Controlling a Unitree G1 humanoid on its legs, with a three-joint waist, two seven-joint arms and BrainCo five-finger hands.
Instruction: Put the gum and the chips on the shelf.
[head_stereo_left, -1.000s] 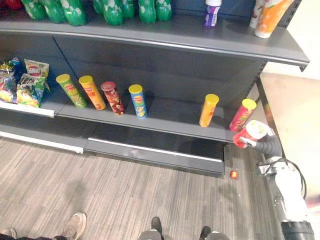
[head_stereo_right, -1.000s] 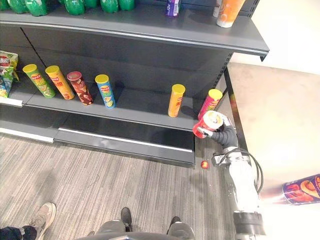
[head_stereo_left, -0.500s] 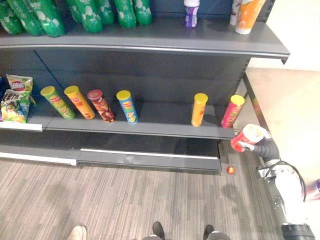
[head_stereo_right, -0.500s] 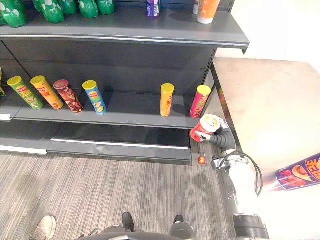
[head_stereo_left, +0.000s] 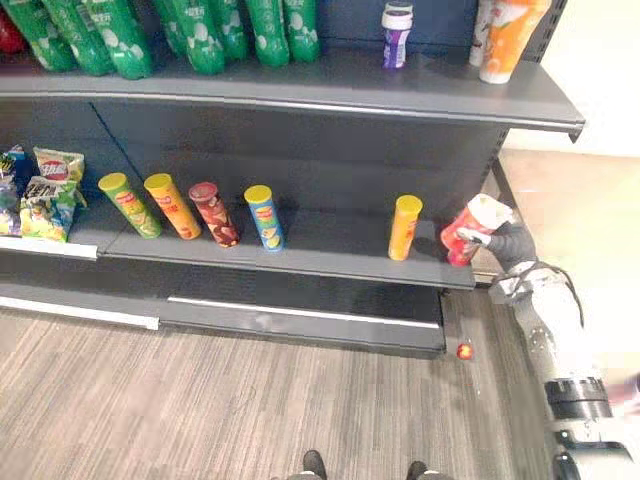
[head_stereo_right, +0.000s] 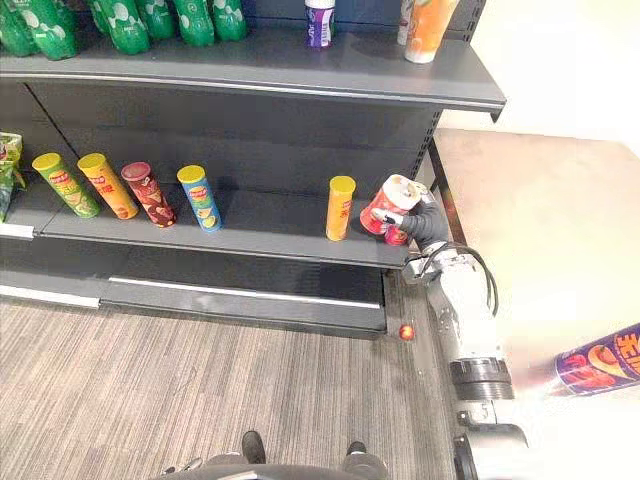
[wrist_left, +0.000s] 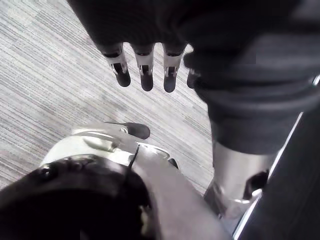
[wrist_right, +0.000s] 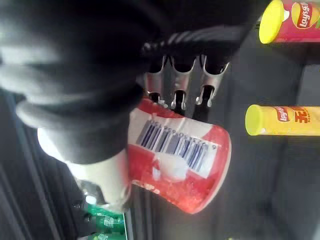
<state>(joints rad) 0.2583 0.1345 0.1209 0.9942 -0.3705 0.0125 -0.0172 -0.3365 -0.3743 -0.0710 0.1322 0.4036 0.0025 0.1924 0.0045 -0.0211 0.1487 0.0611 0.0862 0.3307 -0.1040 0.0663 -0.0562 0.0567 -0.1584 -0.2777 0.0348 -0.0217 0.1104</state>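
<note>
Right hand (head_stereo_right: 425, 223) curled round red tub (head_stereo_right: 384, 209), tub tilted at right end of lower shelf (head_stereo_right: 250, 232), you can't tell if it touches the board, pink can (wrist_right: 297, 22) behind it half hidden, left hand (wrist_left: 145, 70) slack-fingered over floor (wrist_left: 45, 75), holding nothing, small red thing (head_stereo_right: 405, 331) on floor unidentifiable
</note>
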